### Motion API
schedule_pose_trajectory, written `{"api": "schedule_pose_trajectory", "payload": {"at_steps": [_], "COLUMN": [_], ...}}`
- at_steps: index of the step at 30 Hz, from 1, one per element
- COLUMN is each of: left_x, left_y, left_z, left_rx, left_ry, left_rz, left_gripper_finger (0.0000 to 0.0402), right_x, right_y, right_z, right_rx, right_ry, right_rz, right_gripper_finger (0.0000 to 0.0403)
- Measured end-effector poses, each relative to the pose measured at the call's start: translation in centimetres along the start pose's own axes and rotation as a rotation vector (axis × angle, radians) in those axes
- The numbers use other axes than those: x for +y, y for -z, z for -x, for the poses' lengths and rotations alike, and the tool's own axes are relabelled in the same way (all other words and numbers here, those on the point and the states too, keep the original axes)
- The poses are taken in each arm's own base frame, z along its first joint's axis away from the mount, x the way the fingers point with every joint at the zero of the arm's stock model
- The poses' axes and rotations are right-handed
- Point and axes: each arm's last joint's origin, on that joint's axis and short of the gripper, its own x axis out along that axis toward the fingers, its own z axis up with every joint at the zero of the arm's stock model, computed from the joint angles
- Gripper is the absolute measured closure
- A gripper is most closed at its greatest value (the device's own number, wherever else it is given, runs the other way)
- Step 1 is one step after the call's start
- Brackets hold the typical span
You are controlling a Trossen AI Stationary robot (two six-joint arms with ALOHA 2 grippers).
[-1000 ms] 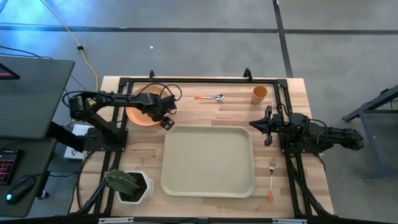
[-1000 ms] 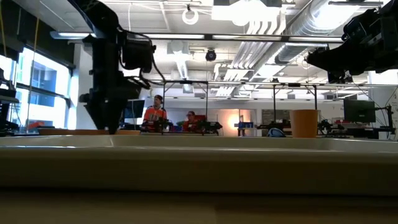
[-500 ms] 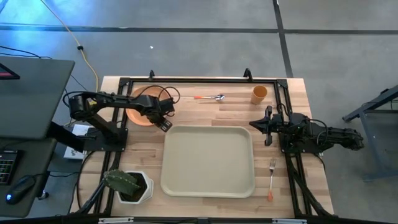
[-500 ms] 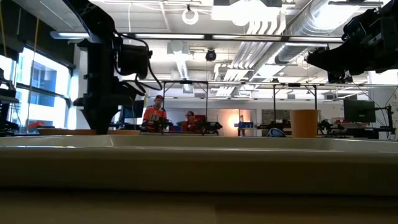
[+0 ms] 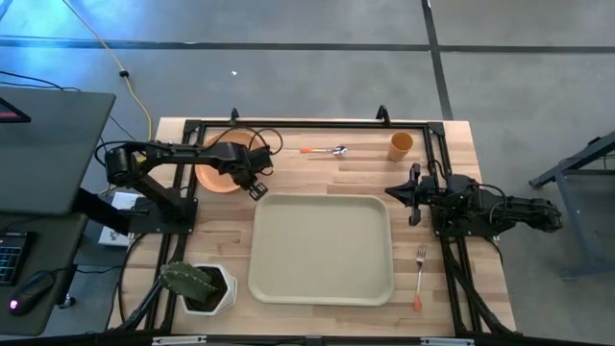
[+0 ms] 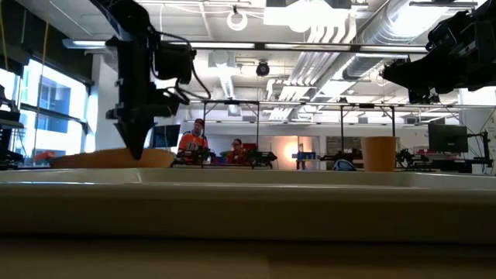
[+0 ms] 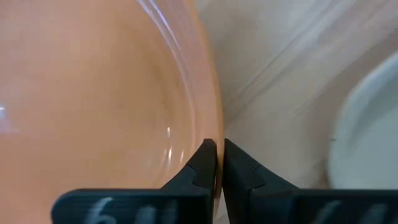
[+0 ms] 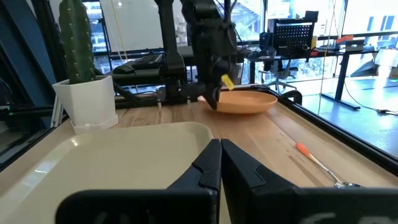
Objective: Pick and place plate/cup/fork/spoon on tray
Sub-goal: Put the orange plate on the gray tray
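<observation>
plate (image 5: pixel 215 171): far-left of table, rim edge nearest the tray (image 5: pixel 322 279) pinched between closed left gripper (image 5: pixel 254 187) fingers; tray lies just beside, toward table centre. right gripper (image 5: pixel 411 195): closed, empty, waiting.

High cam: straight down, whole table. Low cam: level w/ tray (image 6: pixel 248 203) rim, facing room. L wrist cam: v. close on plate (image 7: pixel 93 93) rim. R wrist cam: looks across tray (image 8: pixel 112 155); shares plate (image 8: pixel 245 101) w/ L
</observation>
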Motion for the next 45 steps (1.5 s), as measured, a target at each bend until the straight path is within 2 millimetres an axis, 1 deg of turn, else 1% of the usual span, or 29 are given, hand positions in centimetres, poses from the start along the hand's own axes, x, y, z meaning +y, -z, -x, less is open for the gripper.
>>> {"api": "schedule_pose_trajectory", "payload": {"at_steps": [4, 7, 11, 14, 17, 19, 22, 24, 27, 30, 33, 38, 43, 45], "left_x": [-0.2, -0.5, -1.7, -3.4, -5.8, -7.6, -10.7, -12.8, -16.0, -19.0, -21.5, -24.9, -27.4, -28.3], "left_y": [-1.6, -2.9, -4.4, -4.7, -4.6, -4.3, -3.6, -2.9, -1.4, 0.4, 2.2, 5.2, 8.0, 8.8], "left_z": [3.0, 5.7, 9.8, 12.6, 14.9, 16.2, 17.5, 18.0, 18.5, 18.4, 17.9, 15.9, 14.4, 13.7], "left_rx": [-0.044, -0.099, -0.23, -0.293, -0.347, -0.365, -0.383, -0.385, -0.39, -0.396, -0.403, -0.366, -0.342, -0.335], "left_ry": [-0.004, 0.011, 0.032, 0.053, 0.055, 0.061, 0.063, 0.061, 0.056, 0.056, 0.052, 0.031, 0.024, 0.026], "left_rz": [-0.072, -0.112, -0.208, -0.326, -0.447, -0.528, -0.64, -0.729, -0.922, -1.117, -1.278, -1.456, -1.558, -1.572], "left_gripper_finger": [0.04, 0.04, 0.04, 0.04, 0.0401, 0.0401, 0.0401, 0.0401, 0.0401, 0.0401, 0.0401, 0.0401, 0.0401, 0.0401], "right_x": [0.0, 0.0, 0.0, 0.0, 0.0, 0.0, 0.0, 0.0, 0.0, 0.0, 0.0, 0.0, 0.0, 0.0], "right_y": [0.0, 0.0, 0.0, 0.0, 0.0, 0.0, 0.0, 0.0, 0.0, 0.0, 0.0, 0.0, 0.0, 0.0], "right_z": [0.0, 0.0, 0.0, 0.0, 0.0, 0.0, 0.0, 0.0, 0.0, 0.0, 0.0, 0.0, 0.0, 0.0], "right_rx": [0.0, 0.0, 0.0, 0.0, 0.0, 0.0, 0.0, 0.0, 0.0, 0.0, 0.0, 0.0, 0.0, 0.0], "right_ry": [0.0, 0.0, 0.0, 0.0, 0.0, 0.0, 0.0, 0.0, 0.0, 0.0, 0.0, 0.0, 0.0, 0.0], "right_rz": [0.0, 0.0, 0.0, 0.0, 0.0, 0.0, 0.0, 0.0, 0.0, 0.0, 0.0, 0.0, 0.0, 0.0], "right_gripper_finger": [0.0402, 0.0402, 0.0402, 0.0402, 0.0402, 0.0402, 0.0402, 0.0402, 0.0402, 0.0402, 0.0402, 0.0402, 0.0402, 0.0402]}}
